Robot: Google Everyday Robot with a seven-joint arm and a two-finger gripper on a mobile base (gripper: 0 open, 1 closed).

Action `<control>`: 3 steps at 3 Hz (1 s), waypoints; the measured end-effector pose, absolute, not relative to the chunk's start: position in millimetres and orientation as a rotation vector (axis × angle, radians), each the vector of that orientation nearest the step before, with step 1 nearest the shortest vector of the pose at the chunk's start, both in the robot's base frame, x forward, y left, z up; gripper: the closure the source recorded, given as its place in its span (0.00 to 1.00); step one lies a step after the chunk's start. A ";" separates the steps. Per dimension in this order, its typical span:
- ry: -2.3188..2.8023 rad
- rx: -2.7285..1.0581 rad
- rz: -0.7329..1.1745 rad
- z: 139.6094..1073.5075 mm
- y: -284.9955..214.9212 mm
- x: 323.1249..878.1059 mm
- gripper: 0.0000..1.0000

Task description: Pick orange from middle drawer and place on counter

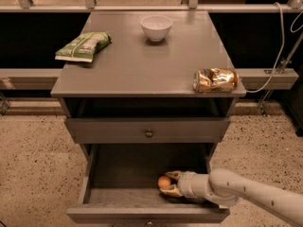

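The orange (164,182) lies on the dark floor of the open middle drawer (97,174), near its front right. My gripper (170,183) reaches into the drawer from the right, its fingers open with one tip behind and one in front of the orange's right side. The counter (142,60) is the grey top of the cabinet, above and behind the drawer.
On the counter are a white bowl (156,27) at the back, a green snack bag (83,46) at the left and a gold can (215,80) lying on its side at the right front edge. A closed drawer front with a knob (148,133) sits above the open drawer.
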State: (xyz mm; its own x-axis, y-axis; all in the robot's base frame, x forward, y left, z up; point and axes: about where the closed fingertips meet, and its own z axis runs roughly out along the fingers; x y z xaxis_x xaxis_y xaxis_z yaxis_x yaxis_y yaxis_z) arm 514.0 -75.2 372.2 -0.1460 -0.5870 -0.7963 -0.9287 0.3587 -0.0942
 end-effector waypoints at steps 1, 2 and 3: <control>1.821 -1.317 0.571 374.7 -67.2 517.0 0.77; 1.737 -1.314 0.590 410.9 -63.9 517.9 0.99; 1.590 -1.356 0.615 490.7 -59.0 500.6 1.00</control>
